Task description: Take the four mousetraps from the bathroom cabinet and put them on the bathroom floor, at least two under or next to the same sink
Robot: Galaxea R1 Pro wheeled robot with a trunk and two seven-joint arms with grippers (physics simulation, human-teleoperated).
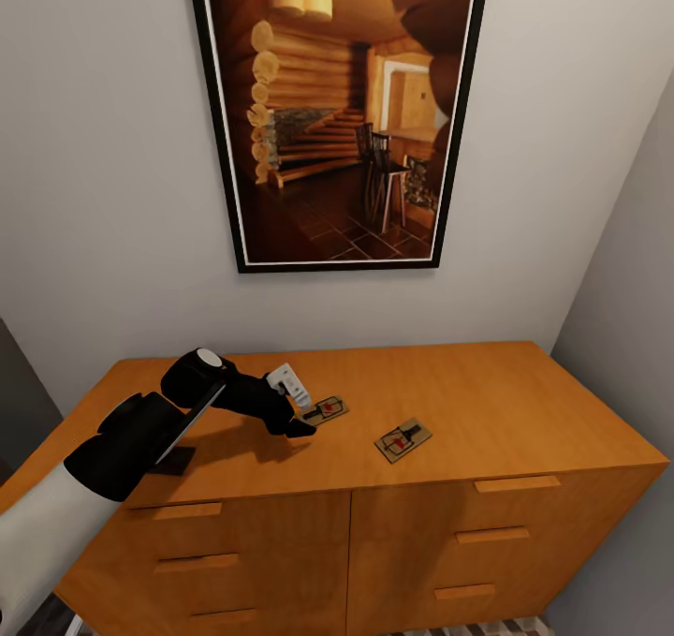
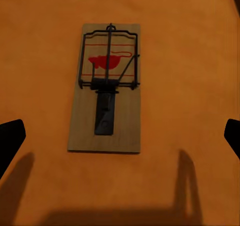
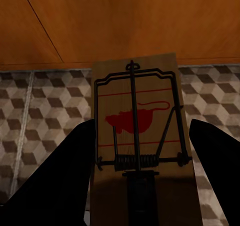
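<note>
Nearest to me, my right pincer point(image 3: 137, 186) pinches a mousetrap point(image 3: 140, 136) between its dark fingers point(image 3: 65, 176), the board standing out over the cube-patterned bathroom floor point(image 3: 45, 106), with the orange-brown cabinet front point(image 3: 120, 21) beyond it.

In the head view my left arm reaches in from about eight o'clock across the cabinet point(image 1: 524, 402). Its left pincer point(image 1: 298, 424) hovers just short of a second mousetrap point(image 1: 325, 410) lying flat on the cabinet top, near the centre. Through the left wrist camera that trap point(image 2: 106, 88) lies ahead between the spread finger tips point(image 2: 10, 141), untouched, with orange wood showing on both sides.

A third mousetrap point(image 1: 403, 439) lies at roughly four o'clock from the second, nearer the front edge.

Farthest off, at twelve o'clock, a framed picture of a log-cabin interior point(image 1: 339, 111) hangs on the wall.
</note>
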